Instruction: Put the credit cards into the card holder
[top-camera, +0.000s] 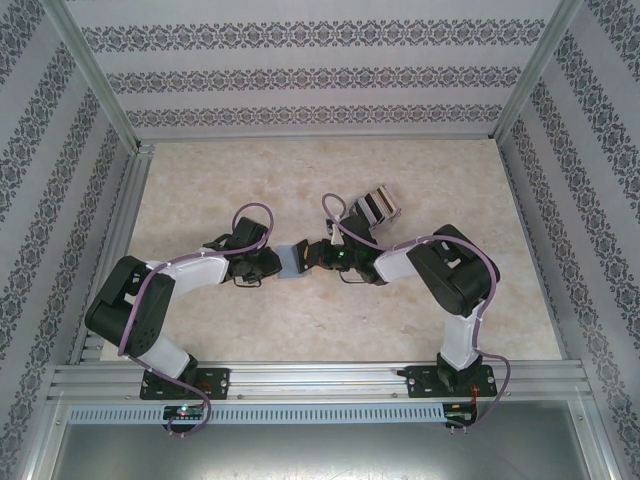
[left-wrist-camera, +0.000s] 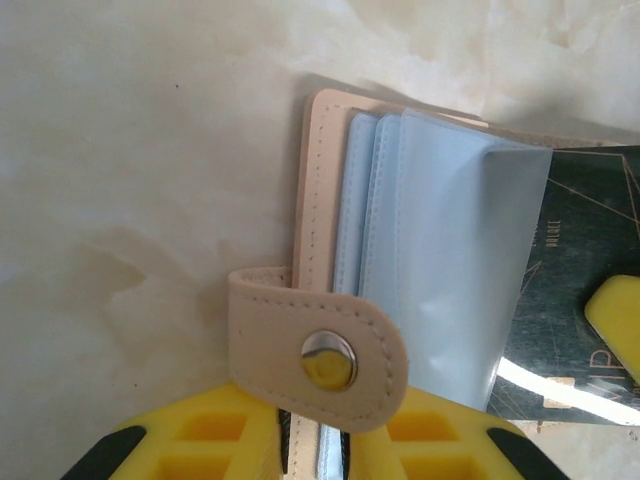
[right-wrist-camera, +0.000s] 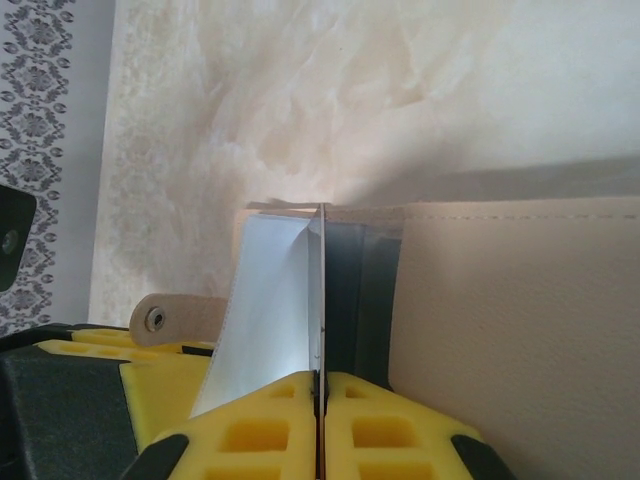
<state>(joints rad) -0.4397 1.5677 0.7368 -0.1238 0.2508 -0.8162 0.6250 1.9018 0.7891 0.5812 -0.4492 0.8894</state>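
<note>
Card holder (left-wrist-camera: 318, 200), midway between the arms, is clamped by the left gripper (left-wrist-camera: 315, 445), while the right gripper (right-wrist-camera: 320, 388) pinches a dark credit card (left-wrist-camera: 585, 230) whose edge hides behind a blue sleeve (left-wrist-camera: 450, 300).

On the table (top-camera: 250, 180) the card holder (top-camera: 291, 258) sits central. The left gripper (top-camera: 277, 263) clamps its left edge. The right gripper (top-camera: 309, 256), at its right, pinches a card (left-wrist-camera: 590, 300) tucked among its sleeves (left-wrist-camera: 450, 280). A small stack (top-camera: 376, 207) lies behind-right of it.
</note>
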